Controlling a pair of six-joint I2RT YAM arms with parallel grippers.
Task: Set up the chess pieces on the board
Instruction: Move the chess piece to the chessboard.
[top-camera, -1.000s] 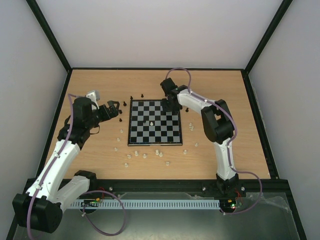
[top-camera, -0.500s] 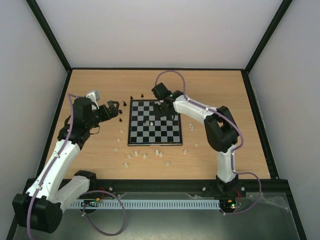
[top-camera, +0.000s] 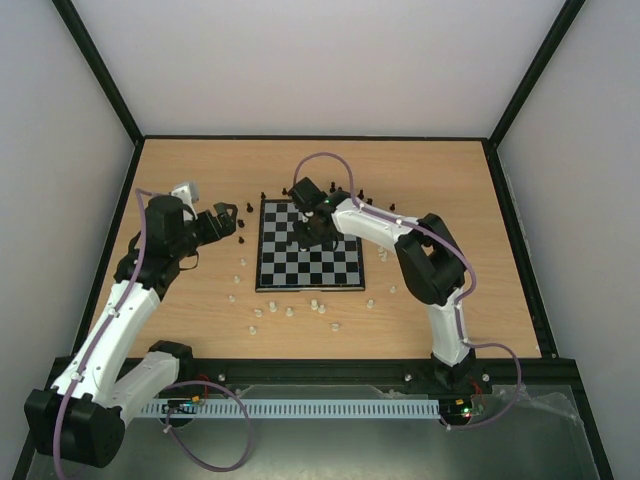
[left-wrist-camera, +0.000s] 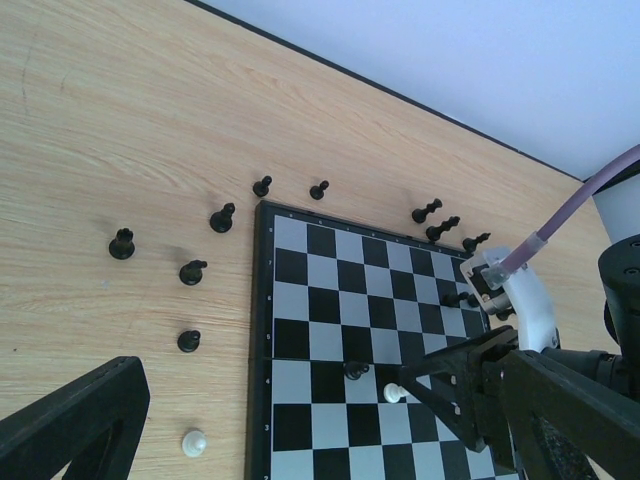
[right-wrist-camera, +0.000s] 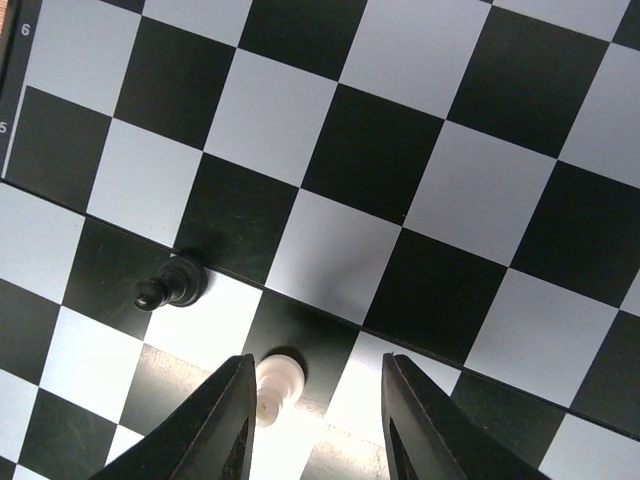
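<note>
The board (top-camera: 335, 268) lies mid-table. My right gripper (top-camera: 308, 230) hangs low over the board's (right-wrist-camera: 420, 150) middle, open, with nothing held. A cream-white pawn (right-wrist-camera: 275, 385) stands between its fingers (right-wrist-camera: 225, 425), close to the left one. A black pawn (right-wrist-camera: 170, 285) stands one square away, outside the jaws. The same white pawn (left-wrist-camera: 395, 393) and black pawn (left-wrist-camera: 355, 371) show on the board (left-wrist-camera: 300, 290) in the left wrist view. My left gripper (top-camera: 225, 218) is wide open and empty above the table left of the board.
Black pieces (left-wrist-camera: 222, 217) are scattered on the wood left of and behind the board. Several white pieces (top-camera: 290, 310) lie in front of and to the right of it. A white piece (left-wrist-camera: 193, 441) sits near the left finger (left-wrist-camera: 75, 425).
My right gripper has travelled left from the board's far right part to over its middle, and its jaws have widened. The left arm has not moved.
</note>
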